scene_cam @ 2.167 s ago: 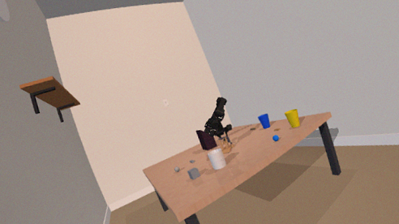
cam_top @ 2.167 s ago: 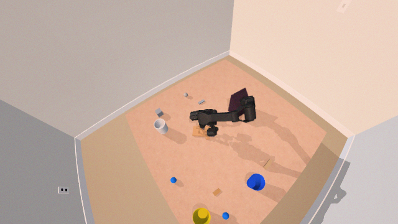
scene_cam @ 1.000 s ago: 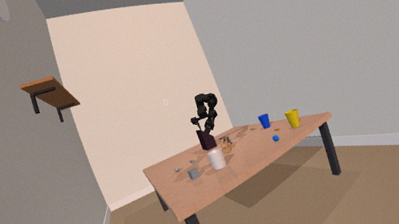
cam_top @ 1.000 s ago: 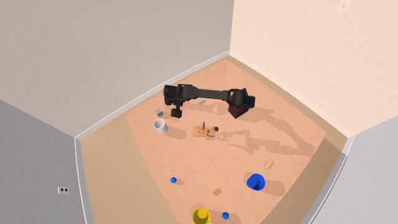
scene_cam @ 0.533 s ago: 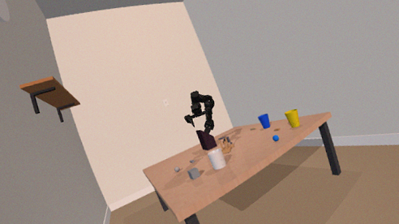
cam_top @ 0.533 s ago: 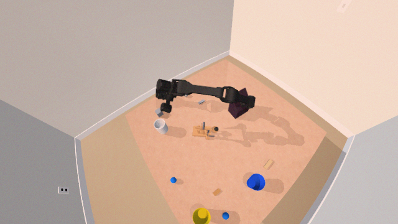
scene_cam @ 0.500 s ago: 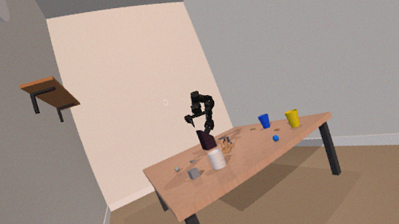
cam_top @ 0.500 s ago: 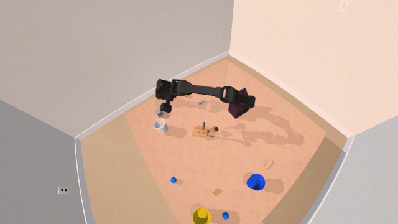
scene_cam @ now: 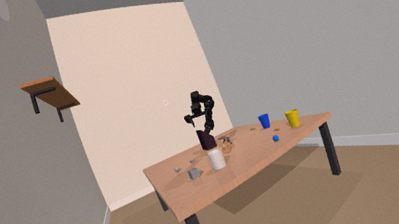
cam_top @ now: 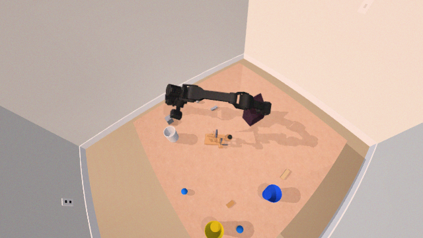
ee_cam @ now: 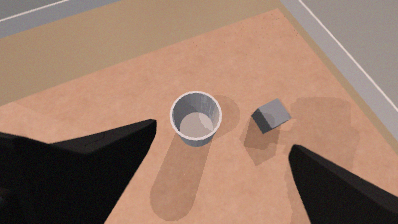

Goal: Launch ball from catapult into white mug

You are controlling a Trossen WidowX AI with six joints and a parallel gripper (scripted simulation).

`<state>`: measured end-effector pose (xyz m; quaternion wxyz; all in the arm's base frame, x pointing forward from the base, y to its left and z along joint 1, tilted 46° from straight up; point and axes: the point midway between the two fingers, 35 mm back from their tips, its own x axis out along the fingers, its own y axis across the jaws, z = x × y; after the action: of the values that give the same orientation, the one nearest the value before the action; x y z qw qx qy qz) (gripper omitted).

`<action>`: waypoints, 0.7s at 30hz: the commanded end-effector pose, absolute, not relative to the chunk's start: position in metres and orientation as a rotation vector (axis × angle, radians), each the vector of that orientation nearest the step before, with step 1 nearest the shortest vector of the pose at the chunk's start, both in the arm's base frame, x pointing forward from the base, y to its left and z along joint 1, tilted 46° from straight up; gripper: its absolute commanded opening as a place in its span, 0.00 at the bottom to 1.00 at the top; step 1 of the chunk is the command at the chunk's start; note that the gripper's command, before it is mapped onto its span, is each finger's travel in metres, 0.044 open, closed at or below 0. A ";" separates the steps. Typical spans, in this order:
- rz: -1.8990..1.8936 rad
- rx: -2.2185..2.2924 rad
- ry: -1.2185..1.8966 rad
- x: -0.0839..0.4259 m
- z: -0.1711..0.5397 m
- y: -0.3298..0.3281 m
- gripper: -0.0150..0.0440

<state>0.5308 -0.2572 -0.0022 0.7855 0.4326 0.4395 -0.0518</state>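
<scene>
The white mug stands upright near the table's edge and looks empty in the wrist view. The wooden catapult stands beyond it, on the arm's side. A dark ball sits at the catapult's end away from the mug, at its cup. My gripper is open and empty, high above the table near the mug. In the wrist view the mug shows between and beyond the fingertips. The catapult is out of the wrist view.
A grey block lies beside the mug. A dark purple block stands under the arm. A blue cup, a yellow cup and blue balls stand farther off.
</scene>
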 end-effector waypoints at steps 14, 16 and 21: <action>-0.118 0.937 0.950 0.531 -0.004 -0.257 0.25; -0.118 0.937 0.950 0.531 -0.004 -0.257 0.25; -0.118 0.937 0.950 0.531 -0.004 -0.257 0.25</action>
<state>0.5308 -0.2572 -0.0028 0.7852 0.4327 0.4398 -0.0519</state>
